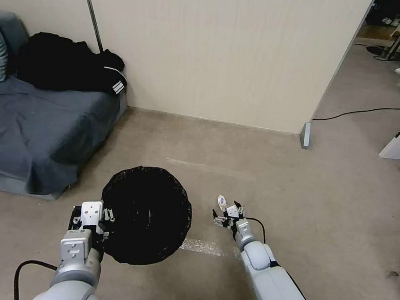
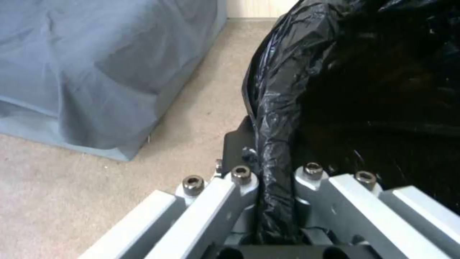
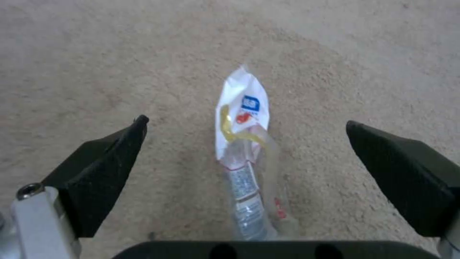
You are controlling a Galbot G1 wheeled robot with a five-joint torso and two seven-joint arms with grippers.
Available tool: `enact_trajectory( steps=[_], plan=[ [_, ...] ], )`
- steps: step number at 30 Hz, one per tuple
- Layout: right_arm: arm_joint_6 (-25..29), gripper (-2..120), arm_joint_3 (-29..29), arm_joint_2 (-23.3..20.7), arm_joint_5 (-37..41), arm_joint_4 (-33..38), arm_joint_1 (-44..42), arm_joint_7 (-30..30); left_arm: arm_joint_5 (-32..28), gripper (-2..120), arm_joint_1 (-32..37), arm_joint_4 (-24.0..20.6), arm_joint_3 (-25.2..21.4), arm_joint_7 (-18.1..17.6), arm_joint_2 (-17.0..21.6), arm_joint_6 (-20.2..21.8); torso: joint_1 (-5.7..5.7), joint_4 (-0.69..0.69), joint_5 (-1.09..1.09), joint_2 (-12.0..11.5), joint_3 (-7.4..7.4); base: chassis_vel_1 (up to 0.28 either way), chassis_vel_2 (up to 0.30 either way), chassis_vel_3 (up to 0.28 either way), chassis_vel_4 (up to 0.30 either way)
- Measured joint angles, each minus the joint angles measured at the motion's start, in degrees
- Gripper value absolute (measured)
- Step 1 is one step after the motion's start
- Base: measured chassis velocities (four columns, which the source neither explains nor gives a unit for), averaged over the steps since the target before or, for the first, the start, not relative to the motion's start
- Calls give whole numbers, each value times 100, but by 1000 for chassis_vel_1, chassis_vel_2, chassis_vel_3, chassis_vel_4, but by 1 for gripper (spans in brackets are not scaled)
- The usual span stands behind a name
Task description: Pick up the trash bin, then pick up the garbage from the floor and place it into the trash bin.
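Black liner bag fills the mouth of the trash bin in the head view; bin sits low left of centre over beige carpet, near the grey sofa; left hand is at the bin's left rim, clenched on it; right hand is just right of the bin, fingers spread, with a small white packet at its tips; strip of clear tape on the carpet between the two arms; dark clothes heaped on the sofa by the wall.

Left wrist view: left hand pinches the bag-wrapped rim of the trash bin between its closed fingers; sofa cover off to one side, carpet below.

Right wrist view: right hand released, black pads wide apart; red-and-white packet lies on the carpet between them, touching neither; its clear end points toward the wrist.
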Motion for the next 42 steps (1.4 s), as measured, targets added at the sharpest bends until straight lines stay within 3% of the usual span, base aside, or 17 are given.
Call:
enact_trajectory(
  steps=[15, 19, 26, 42],
  plan=[
    [250, 100, 324, 174, -467, -951, 348, -60, 97, 1, 86, -15, 19, 3, -11, -55, 0, 0, 0, 0, 0, 0, 0, 0, 0],
    [300, 95, 346, 194, -543, -1078, 389, -94, 105, 1, 106, -23, 24, 3, -11, -63, 0, 0, 0, 0, 0, 0, 0, 0, 0],
    [455, 73, 457, 288, -746, -1326, 509, -129, 161, 1, 162, -28, 54, 4, -23, -104, 0, 1, 0, 0, -1, 0, 0, 0, 0],
    [602, 12, 678, 348, -877, -1744, 646, -234, 227, 1, 175, -25, 129, 8, -31, -141, 0, 6, 7, 0, -1, 0, 0, 0, 0]
  ],
)
